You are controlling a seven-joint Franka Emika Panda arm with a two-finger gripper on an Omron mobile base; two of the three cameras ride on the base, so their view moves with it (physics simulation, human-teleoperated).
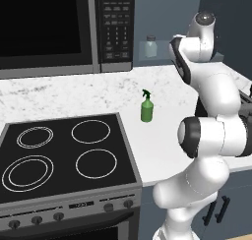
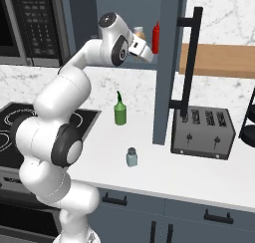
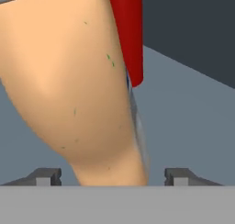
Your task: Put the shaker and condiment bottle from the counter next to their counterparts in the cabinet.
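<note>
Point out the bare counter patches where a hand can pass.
Free: counter between green spray bottle and shaker, and ahead of the toaster. Crowded: cabinet shelf, where condiment bottle sits beside red squeeze bottle.

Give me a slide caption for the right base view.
Arm has released the condiment bottle in the cabinet beside the red squeeze bottle, while the shaker waits on the counter.

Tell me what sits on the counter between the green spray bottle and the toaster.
In the right base view, the open cabinet door hangs between the green spray bottle and the toaster. On the counter, nearer the camera, stands the small shaker.
</note>
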